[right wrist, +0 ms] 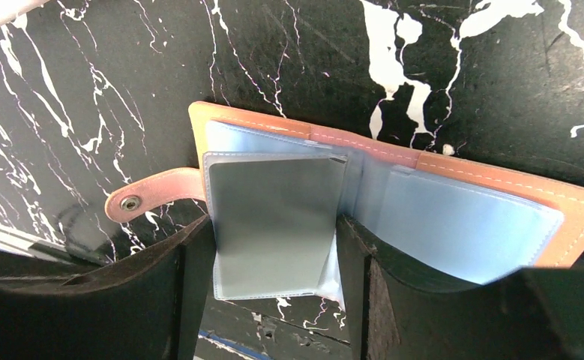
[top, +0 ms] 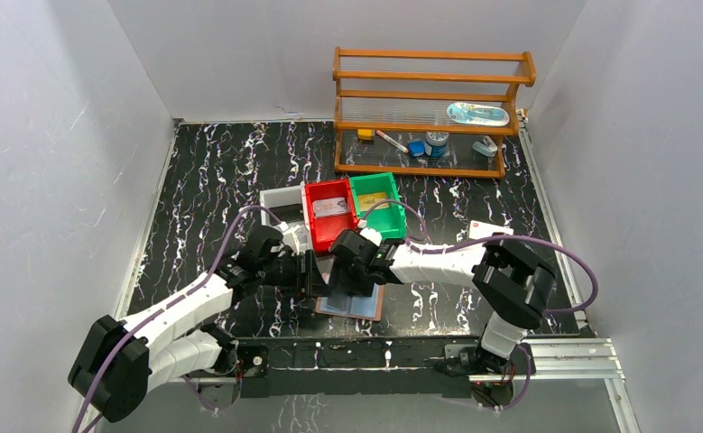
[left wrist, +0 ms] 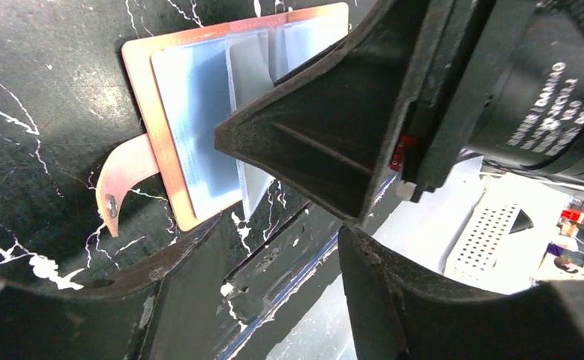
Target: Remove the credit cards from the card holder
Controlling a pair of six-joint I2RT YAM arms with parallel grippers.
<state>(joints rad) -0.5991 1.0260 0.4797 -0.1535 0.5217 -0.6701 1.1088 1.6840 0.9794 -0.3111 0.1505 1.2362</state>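
Right wrist | holder (right wrist: 453, 217) lies open flat, 6 o'clock of red bin (top: 309, 212) | right gripper (right wrist: 274, 232) astride raised leaf (right wrist: 270, 187), pinch unclear | left gripper (left wrist: 281, 232) released, empty | light, floppy, slick plastic: likely best to pin the leather and pinch leaf's free edge.

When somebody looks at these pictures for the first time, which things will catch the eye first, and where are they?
The reddish-brown card holder lies open on the black marble table, near its front edge. One pale grey-blue pocket stands up between the fingers of the right gripper. Behind, a red bin and a green bin sit side by side.
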